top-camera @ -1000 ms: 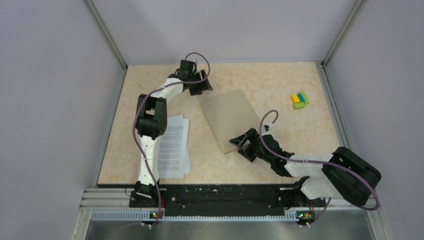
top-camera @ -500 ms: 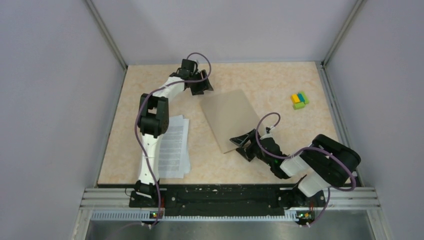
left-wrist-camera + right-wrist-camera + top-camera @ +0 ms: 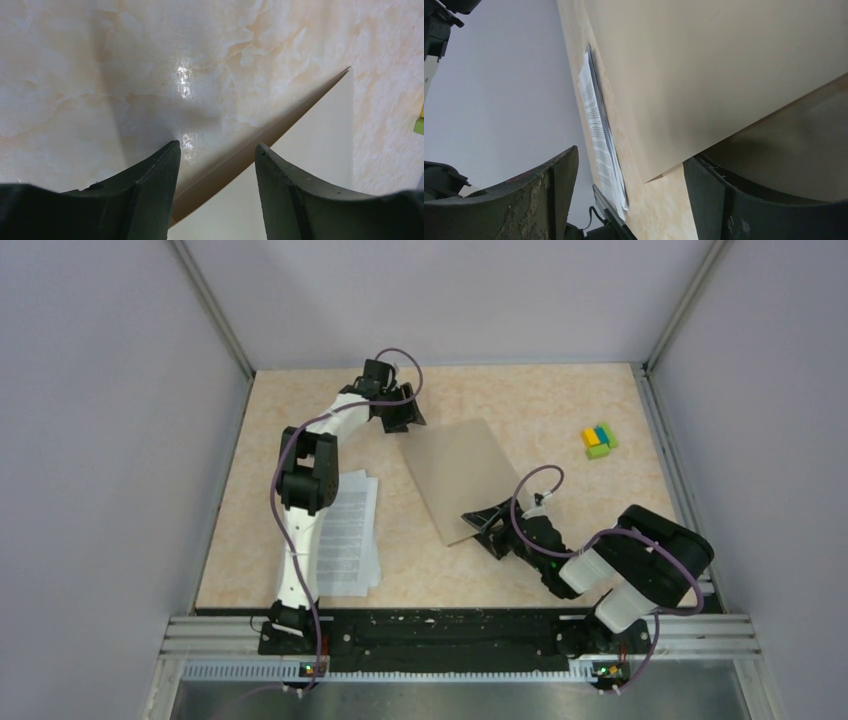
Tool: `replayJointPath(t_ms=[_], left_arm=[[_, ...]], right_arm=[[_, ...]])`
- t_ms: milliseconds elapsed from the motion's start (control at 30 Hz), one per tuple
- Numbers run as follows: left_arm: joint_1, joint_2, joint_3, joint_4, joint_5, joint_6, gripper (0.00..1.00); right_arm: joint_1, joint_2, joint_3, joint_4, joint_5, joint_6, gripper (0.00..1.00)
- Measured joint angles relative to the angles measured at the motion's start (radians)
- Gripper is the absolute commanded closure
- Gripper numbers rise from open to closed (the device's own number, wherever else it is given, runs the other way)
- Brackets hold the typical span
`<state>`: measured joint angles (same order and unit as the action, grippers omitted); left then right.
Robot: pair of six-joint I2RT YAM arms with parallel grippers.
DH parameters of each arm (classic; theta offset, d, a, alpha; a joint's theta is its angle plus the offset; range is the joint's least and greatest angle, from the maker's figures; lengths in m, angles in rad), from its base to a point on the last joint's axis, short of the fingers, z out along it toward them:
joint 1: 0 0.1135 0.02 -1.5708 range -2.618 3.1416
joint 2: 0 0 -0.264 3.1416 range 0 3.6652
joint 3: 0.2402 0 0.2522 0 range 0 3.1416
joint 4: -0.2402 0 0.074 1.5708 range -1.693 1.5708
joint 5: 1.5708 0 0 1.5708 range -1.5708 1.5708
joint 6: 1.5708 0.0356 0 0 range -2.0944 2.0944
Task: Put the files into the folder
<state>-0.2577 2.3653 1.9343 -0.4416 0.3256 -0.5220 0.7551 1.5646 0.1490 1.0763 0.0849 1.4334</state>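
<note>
Top external, folder: plain tan, flat
files: white printed sheets, folder's 8 o'clock
left gripper: spread
right gripper: spread

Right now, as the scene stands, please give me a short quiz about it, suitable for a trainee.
1. True or false: the files already lie inside the folder.
2. The right gripper is at which corner of the folder? A near; B far.
3. What small thing sits to the right of the folder?
Key: 1 false; 2 A; 3 the coloured blocks.
</note>
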Motion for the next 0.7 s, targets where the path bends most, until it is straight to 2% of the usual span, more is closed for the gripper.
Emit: replayJointPath(t_ms=[67,200,433,567,700], left_arm=[[0.000,0.000,0.000,-0.001,0.000,0.000,0.39],[0.000,0.000,0.001,-0.008,0.001,-0.003,0.40],[0.000,0.000,0.005,-0.027,0.009,-0.015,0.40],[0.000,0.000,0.012,-0.048,0.014,-0.033,0.40],[0.001,-0.001,0.021,-0.064,0.017,-0.056,0.36]], right_arm=[[-0.003,0.000,0.000,0.002,0.003,-0.004,0.27],[-0.014,0.028,0.000,0.042,0.014,-0.032,0.39],[-0.019,0.061,0.000,0.098,0.026,-0.132,0.70],[-0.019,0.028,0.003,0.065,0.037,-0.203,0.87],[-0.016,-0.063,0.020,-0.019,0.064,-0.282,0.97]])
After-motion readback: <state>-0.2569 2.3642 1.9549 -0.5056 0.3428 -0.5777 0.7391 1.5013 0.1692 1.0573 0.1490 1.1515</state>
